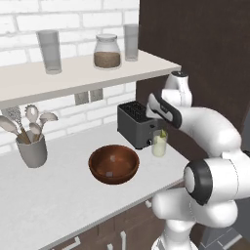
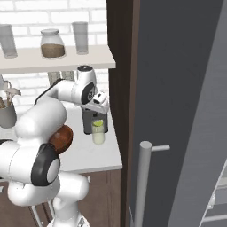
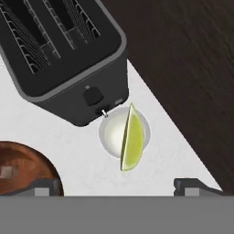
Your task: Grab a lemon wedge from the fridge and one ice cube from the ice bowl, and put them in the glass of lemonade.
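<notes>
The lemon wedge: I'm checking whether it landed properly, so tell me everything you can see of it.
The lemon wedge is a yellow-green slice with a pale cut face and glossy rind, curved like a crescent. It stands on edge in the glass of lemonade, its upper part rising above the pale liquid and its ends reaching the rim. The glass stands on the white counter right by the black toaster. Nothing grips the wedge; the jaws hang open above it.

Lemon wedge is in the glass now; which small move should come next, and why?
Probably lift the open gripper and swing toward the bowl. The lemon wedge already sits in the glass, the jaws are empty, and an ice cube lies in the bowl.
</notes>
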Controlling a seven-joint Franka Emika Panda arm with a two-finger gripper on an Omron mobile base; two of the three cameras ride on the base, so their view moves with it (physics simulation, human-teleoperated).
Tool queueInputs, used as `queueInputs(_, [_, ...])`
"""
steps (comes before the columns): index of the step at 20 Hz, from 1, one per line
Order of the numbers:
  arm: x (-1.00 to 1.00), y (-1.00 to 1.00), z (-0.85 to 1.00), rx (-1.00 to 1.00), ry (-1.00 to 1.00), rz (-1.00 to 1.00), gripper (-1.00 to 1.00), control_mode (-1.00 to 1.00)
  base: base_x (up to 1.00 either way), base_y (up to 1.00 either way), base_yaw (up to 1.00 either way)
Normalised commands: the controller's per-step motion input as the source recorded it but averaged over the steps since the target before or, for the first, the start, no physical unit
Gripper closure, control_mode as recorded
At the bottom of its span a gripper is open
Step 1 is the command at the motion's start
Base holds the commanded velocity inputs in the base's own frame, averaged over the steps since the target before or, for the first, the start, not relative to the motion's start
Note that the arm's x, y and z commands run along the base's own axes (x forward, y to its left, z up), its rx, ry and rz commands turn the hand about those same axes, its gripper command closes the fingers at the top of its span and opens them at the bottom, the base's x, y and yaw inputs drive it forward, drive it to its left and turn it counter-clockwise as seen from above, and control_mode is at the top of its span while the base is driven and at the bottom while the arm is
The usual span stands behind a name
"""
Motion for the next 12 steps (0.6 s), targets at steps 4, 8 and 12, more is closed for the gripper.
queueInputs(4, [-0.72, 0.47, 0.00, 0.00, 0.00, 0.08, -1.00, -1.00, 0.00, 0.00, 0.00])
queueInputs(8, [-0.74, 0.70, 0.00, 0.00, 0.02, 0.17, -1.00, -1.00, 0.00, 0.00, 0.00])
queueInputs(12, [-0.31, 1.00, 0.00, -0.04, 0.12, 0.24, -1.00, -1.00, 0.00, 0.00, 0.00])
